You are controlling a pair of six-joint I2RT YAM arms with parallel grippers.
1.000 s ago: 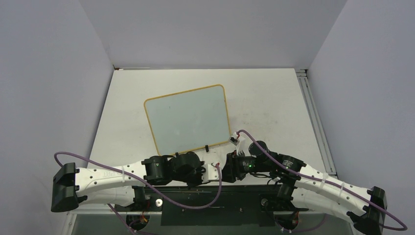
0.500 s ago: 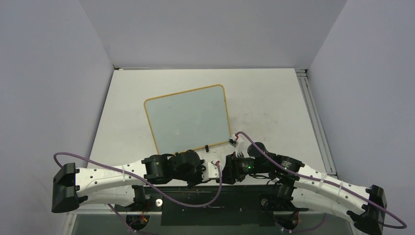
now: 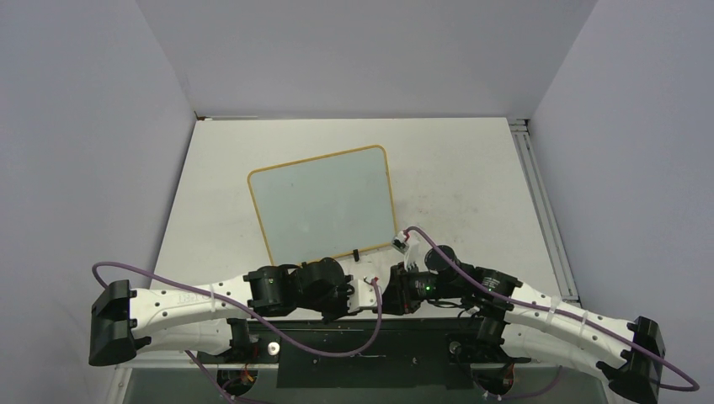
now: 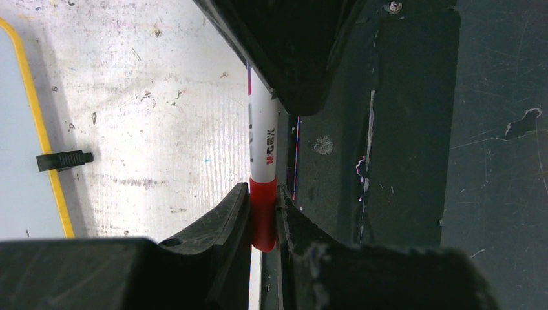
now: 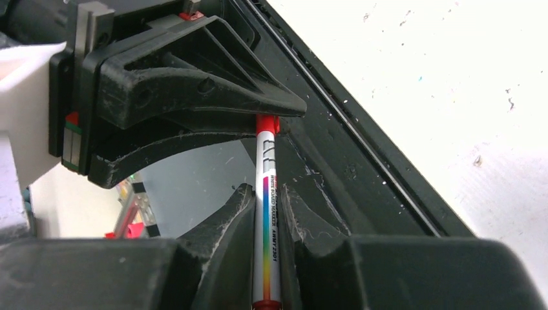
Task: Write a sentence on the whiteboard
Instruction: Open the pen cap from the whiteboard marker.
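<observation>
The whiteboard point(image 3: 324, 206), yellow-framed with a pale face, lies on the table, tilted. No red sentence shows on its face. Its frame edge point(image 4: 40, 123) and one black clip foot point(image 4: 63, 159) also show in the left wrist view. A white marker point(image 4: 263, 139) with a red cap point(image 4: 263, 216) is held between both grippers at the table's near edge. My left gripper point(image 4: 263, 200) is shut on the red cap end. My right gripper point(image 5: 267, 203) is shut on the marker's rainbow-striped barrel point(image 5: 267, 213). In the top view the left gripper point(image 3: 364, 295) and right gripper point(image 3: 394, 291) meet tip to tip.
The black base strip point(image 4: 400, 161) runs along the near edge under the grippers. A metal rail point(image 3: 539, 210) lines the table's right side. Grey walls enclose the left, back and right. Purple cables point(image 3: 438, 248) loop over both arms.
The right wrist has edged slightly toward the left arm and the near edge. The left arm has barely moved. The left gripper stays shut on the marker, and the right gripper has just closed on it.
</observation>
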